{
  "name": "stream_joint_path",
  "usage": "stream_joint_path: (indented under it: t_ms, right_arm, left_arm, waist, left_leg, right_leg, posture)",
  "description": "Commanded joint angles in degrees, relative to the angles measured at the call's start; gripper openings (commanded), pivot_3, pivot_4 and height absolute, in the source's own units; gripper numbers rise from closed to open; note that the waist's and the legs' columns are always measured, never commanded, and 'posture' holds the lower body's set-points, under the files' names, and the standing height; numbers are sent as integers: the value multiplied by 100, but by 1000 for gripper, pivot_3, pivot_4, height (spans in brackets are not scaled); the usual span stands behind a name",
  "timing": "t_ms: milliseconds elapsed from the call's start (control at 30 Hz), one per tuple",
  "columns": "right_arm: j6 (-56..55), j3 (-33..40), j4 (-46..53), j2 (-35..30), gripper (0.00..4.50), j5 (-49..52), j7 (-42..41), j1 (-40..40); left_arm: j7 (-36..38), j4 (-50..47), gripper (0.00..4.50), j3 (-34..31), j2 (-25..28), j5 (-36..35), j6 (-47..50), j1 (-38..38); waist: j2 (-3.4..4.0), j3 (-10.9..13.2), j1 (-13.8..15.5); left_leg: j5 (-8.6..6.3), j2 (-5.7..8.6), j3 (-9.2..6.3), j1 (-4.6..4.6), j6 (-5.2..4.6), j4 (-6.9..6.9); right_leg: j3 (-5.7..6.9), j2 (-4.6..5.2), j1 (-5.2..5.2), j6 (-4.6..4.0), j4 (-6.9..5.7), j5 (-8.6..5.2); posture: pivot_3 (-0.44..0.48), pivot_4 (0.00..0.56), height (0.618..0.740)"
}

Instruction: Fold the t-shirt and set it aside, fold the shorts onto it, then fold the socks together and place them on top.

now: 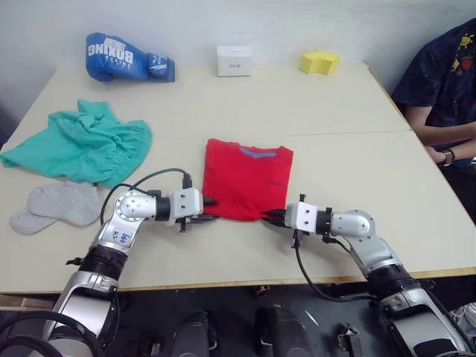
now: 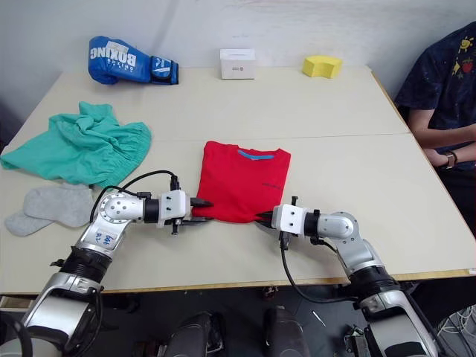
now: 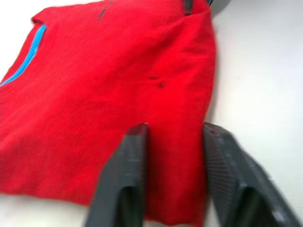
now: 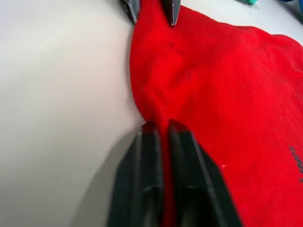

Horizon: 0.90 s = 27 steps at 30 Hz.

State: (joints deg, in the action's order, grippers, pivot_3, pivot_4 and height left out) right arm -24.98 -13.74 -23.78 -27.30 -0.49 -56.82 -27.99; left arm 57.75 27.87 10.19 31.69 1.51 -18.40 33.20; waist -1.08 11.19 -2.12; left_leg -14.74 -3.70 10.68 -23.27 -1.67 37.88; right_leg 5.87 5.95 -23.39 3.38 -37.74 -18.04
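At near hem of t-shirt (image 1: pixel 248 180), we pinched right gripper (image 4: pixel 161 128) shut; left gripper (image 3: pixel 173 137) spread, straddling hem, shirt already folded.

The red t-shirt (image 1: pixel 248 178) lies flat on the table, folded to a neat rectangle, blue neckband at its far edge. Its near hem runs between the two sets of fingers: the left fingers (image 3: pixel 124 179) straddle one near corner with the cloth between them, and the right fingers (image 4: pixel 150 179) pinch the other, bunching it. The teal shorts (image 1: pixel 82 141) lie crumpled, well apart beyond the left fingers. The grey socks (image 1: pixel 56 204) lie flat, overlapping, just beside the shorts.
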Motion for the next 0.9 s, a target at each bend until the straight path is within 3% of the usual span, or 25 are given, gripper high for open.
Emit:
stream_joint_path:
  t_ms: [33,100,300,500,900]
  right_arm:
    - [-129,-48,-51,-41,0,13,-102,44]
    - [-230,-77,-25,-78,0,27,-159,83]
    - [-650,-82,131,-255,0,338,-589,176]
    - [-283,0,1279,-572,0,758,-736,920]
    - [362,39,2259,-812,0,731,-424,1768]
  left_arm:
    - [90,-40,427,39,228,75,28,-348]
    - [280,-475,25,-10,298,-177,175,-599]
    - [459,-1933,25,-255,801,-695,719,-1464]
    - [153,-3083,25,-500,1071,-789,1112,-2350]
    - [-215,-4290,25,-953,1385,-1026,1936,-3522]
  waist:
    - [-1,-10,0]
    - [-1,-16,-29]
    - [-1,-16,-101]
    - [-1,-16,-92]
    - [-1,-16,-78]
  left_leg:
    - [1,0,0,0,2,-1]
    - [1,0,0,1,6,-5]
    - [9,-1,1,3,28,-47]
    - [13,-1,0,5,32,-60]
    - [-5,-2,-16,6,55,-81]
  right_leg:
    - [1,1,0,-3,-1,-2]
    - [0,1,-1,-7,-1,-4]
    - [2,-2,-8,-17,12,-13]
    - [1,-3,-10,-19,21,-16]
    - [7,0,-14,-31,27,-22]
  posture:
    - [0,150,740]
    - [0,150,740]
    - [0,150,740]
    - [0,150,740]
    - [0,150,740]
